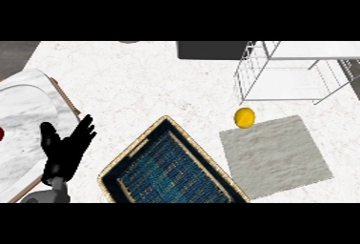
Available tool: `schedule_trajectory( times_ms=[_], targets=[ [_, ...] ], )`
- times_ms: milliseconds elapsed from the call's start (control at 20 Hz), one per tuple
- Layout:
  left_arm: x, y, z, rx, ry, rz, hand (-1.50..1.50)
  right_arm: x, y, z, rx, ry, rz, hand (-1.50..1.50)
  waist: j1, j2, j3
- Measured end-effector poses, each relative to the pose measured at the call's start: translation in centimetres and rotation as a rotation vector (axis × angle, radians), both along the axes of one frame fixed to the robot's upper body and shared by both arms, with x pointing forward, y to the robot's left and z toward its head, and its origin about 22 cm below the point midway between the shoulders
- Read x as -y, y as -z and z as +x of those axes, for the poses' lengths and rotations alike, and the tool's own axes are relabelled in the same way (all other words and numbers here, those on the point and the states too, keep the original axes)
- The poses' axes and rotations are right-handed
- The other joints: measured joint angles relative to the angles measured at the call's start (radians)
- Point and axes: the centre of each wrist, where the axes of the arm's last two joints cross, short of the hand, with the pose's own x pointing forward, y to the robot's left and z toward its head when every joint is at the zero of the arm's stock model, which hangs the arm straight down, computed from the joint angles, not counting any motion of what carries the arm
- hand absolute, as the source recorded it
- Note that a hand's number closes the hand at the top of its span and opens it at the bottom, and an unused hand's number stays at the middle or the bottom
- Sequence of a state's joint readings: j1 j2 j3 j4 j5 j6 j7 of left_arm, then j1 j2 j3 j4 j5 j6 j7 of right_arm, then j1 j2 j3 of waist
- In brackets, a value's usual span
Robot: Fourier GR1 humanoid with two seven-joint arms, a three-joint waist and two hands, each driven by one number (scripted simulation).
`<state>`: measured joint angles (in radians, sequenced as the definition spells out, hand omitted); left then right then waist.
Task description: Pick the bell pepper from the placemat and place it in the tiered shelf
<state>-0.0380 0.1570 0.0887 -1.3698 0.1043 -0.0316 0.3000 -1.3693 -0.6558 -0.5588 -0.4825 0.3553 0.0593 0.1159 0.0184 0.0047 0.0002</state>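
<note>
Head view: yellow bell pepper [245, 117] at far left corner of grey placemat [281, 157], near but apart from white wire tiered shelf [295, 78] at upper right. Left robot hand [67, 147] open, fingers straight and up, held in the air at low left over the board's edge, well apart from bell pepper. Blue-lined woven basket [169, 167] between left robot hand and placemat.

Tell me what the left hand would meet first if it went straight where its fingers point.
Probably nothing: the left hand points its open fingers away and slightly right, over bare counter between the board and the basket. The way looks free to the far edge, though height is unclear.
</note>
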Motion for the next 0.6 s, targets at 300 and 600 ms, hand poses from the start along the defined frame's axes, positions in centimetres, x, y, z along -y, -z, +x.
schedule_trajectory(
  times_ms=[300,600],
  targets=[
    [0.1,-0.2,0.3,0.008,-0.003,0.007,0.00,4.1,-1.5,-2.1,0.056,0.179,0.064,-1.50,0.000,0.002,0.000],
    [0.3,0.0,0.3,0.009,0.001,0.004,0.00,9.9,-1.9,-5.4,0.084,0.326,0.175,-1.50,0.004,0.006,0.001]
  ],
)
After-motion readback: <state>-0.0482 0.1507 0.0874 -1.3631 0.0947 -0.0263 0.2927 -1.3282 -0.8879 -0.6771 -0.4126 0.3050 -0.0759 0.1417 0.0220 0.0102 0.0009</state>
